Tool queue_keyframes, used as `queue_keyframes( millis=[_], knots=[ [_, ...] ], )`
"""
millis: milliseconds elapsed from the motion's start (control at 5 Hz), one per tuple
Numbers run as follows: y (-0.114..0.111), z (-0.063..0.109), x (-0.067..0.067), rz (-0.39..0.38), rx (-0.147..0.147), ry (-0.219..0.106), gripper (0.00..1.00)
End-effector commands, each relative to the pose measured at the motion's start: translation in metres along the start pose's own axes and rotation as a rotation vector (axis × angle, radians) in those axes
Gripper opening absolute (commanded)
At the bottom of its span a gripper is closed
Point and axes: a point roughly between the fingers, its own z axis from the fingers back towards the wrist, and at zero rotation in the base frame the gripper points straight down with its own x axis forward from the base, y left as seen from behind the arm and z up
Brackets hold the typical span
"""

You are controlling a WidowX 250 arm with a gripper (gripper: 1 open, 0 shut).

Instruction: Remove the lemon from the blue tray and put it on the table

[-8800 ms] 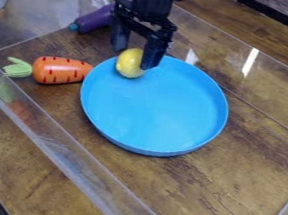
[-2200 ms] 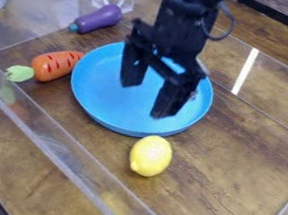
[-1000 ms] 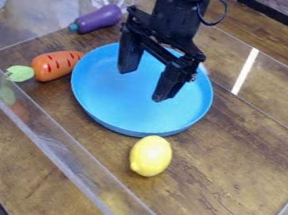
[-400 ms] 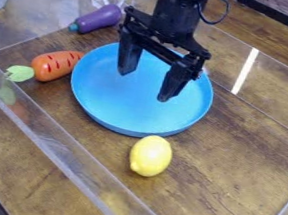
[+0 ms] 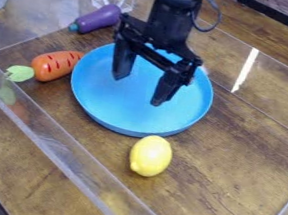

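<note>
With the small yellow oval lemon [image 5: 151, 156] lying on the dark wood-plank table [image 5: 246, 174] just below the round blue plastic tray [image 5: 194, 112] at frame centre, my black gripper [image 5: 143, 76] hangs wide open and empty over the tray, so I judge only retreat is called for.

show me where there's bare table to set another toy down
Bare wood runs right of the tray and lemon, out to the right edge, and along the near side in front of the lemon. The far-left corner is crowded: carrot beside the tray, eggplant behind it. The open gripper hangs over the tray.
</note>
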Motion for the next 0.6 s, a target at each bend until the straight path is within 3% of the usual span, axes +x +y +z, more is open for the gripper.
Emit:
queue_keyframes(
  millis=[0, 200, 400],
  knots=[
    [0.009, 0.014, 0.011, 0.0, 0.001, -0.045, 1.0],
    [0.014, 0.018, 0.02, -0.017, 0.005, -0.05, 1.0],
    [0.014, 0.015, 0.025, 0.019, 0.001, -0.045, 1.0]
  ],
)
